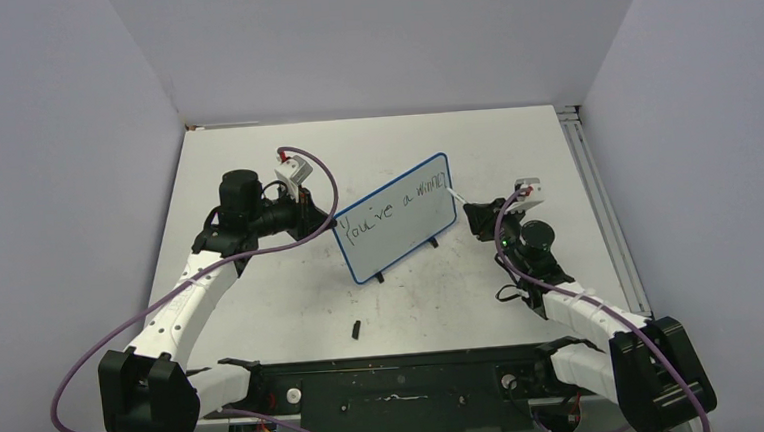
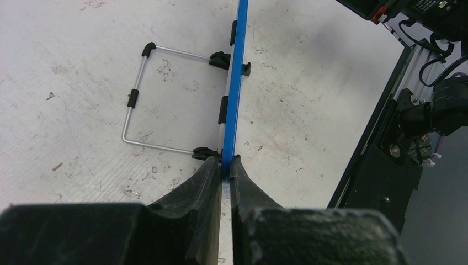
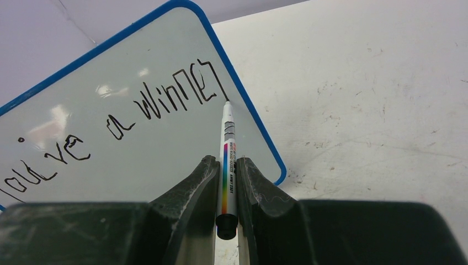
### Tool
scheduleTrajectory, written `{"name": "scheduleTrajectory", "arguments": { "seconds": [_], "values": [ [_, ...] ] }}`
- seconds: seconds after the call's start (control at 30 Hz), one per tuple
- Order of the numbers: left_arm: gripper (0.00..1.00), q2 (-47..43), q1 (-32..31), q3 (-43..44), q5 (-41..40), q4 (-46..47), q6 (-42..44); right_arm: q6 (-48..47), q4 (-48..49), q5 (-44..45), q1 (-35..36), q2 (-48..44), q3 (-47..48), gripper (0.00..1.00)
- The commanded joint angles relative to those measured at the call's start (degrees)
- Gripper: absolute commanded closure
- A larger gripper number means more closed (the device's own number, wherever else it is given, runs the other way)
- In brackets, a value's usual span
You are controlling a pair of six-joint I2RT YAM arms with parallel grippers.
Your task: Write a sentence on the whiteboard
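Observation:
The whiteboard, blue-framed, stands tilted on its black feet at mid-table. The sentence reads "You've a winner" in black. My left gripper is shut on the board's left edge; the left wrist view shows its fingers pinching the blue frame. My right gripper is shut on a white marker with a rainbow stripe. In the right wrist view the marker touches the board with its tip just below the last letter of the sentence, near the right frame.
A small black marker cap lies on the table in front of the board. The board's wire stand rests behind it. A black base rail runs along the near edge, and a metal rail along the right side.

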Motion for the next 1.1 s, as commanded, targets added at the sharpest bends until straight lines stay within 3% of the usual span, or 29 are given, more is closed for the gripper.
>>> {"name": "scheduleTrajectory", "arguments": {
  "seconds": [0.0, 0.6, 1.07],
  "values": [
    [1.00, 0.0, 0.1, 0.3, 0.8, -0.3, -0.7, -1.3, 1.2, 0.2, 0.2, -0.3, 3.7, 0.95],
    [1.00, 0.1, 0.1, 0.3, 0.9, -0.4, -0.7, -2.0, 0.0, 3.7, -0.1, 0.8, 6.4, 0.95],
    [1.00, -0.4, 0.1, 0.3, 0.8, -0.4, -0.9, -2.2, -1.0, -2.1, -0.3, -5.3, 5.4, 0.95]
  ]
}}
